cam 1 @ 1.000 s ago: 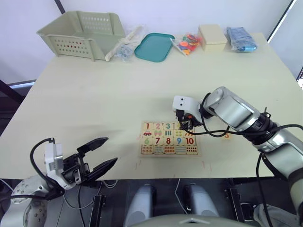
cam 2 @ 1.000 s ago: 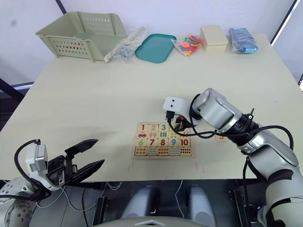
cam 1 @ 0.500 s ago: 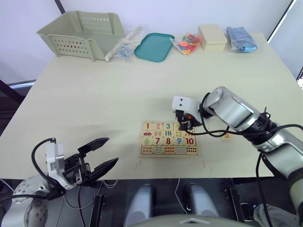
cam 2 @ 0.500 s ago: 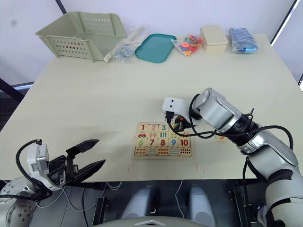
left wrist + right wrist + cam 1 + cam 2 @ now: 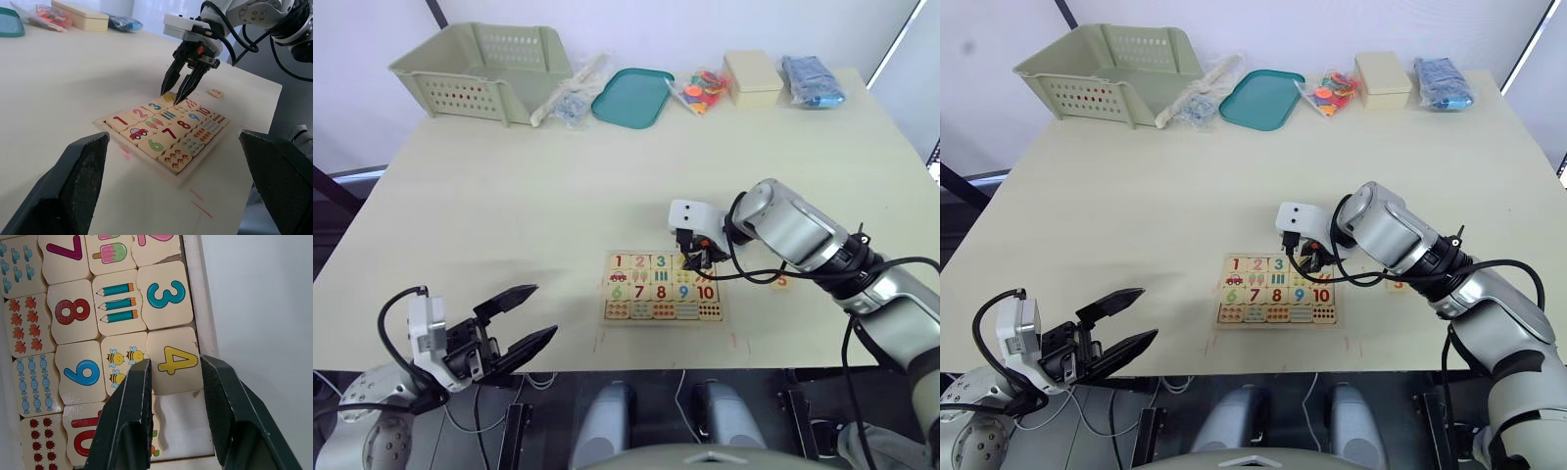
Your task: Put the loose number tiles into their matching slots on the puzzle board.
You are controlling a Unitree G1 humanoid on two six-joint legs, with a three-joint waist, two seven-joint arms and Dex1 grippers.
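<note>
The puzzle board (image 5: 666,321) lies on the table near the front edge. Tiles 1 (image 5: 619,261), 2 (image 5: 640,261) and 3 (image 5: 661,261) sit in its top row. The yellow 4 tile (image 5: 171,360) lies in the fourth slot. My right gripper (image 5: 693,259) hangs just over it, closed on it, with one finger on each side of the tile. Beside the 4, the last slot (image 5: 181,423) is bare wood. A loose 5 tile (image 5: 782,282) rests on the table to the right of the board. My left gripper (image 5: 545,311) is open and empty at the front left, above the table just inside the edge.
Along the far edge stand a green basket (image 5: 484,69), a clear bag (image 5: 570,93), a teal tray (image 5: 631,96), a bag of coloured pieces (image 5: 702,88), a cream box (image 5: 752,76) and a blue pack (image 5: 811,80).
</note>
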